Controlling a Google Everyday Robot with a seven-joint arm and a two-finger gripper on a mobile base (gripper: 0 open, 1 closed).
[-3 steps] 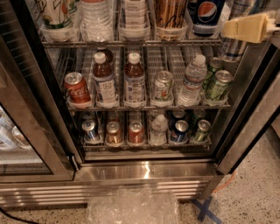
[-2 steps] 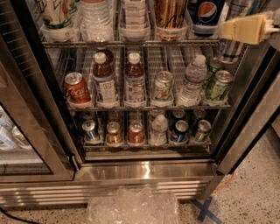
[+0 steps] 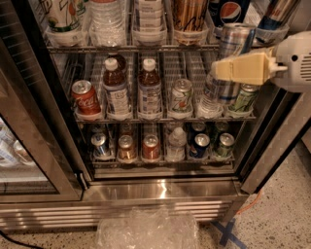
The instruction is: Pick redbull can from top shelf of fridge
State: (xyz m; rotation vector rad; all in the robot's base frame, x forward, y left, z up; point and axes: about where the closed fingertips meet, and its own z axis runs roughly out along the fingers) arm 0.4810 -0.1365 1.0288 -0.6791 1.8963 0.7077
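Note:
The fridge (image 3: 146, 192) stands open with several wire racks of drinks. The top shelf (image 3: 131, 47) runs across the top of the view and carries clear cup holders. My gripper (image 3: 216, 69) reaches in from the right, its cream fingers (image 3: 243, 68) pointing left just below the shelf's front edge. The redbull can (image 3: 235, 40), slim and silver, stands upright in front of the shelf rim. Its middle is hidden behind the near finger, and the gripper is shut on it. A dark-blue Pepsi can (image 3: 228, 10) stands just left of it on the top shelf.
Another slim can (image 3: 278, 12) sits in a cup holder at the shelf's right end. The middle rack holds a Coke can (image 3: 86, 99), bottles and green cans (image 3: 241, 98). The lower rack holds more cans. The glass door (image 3: 29, 146) at left is closed. Crumpled plastic (image 3: 146, 228) lies on the floor.
My gripper has moved down and to the left, away from the top right corner. The silver can now shows above the fingers, in front of the shelf rim.

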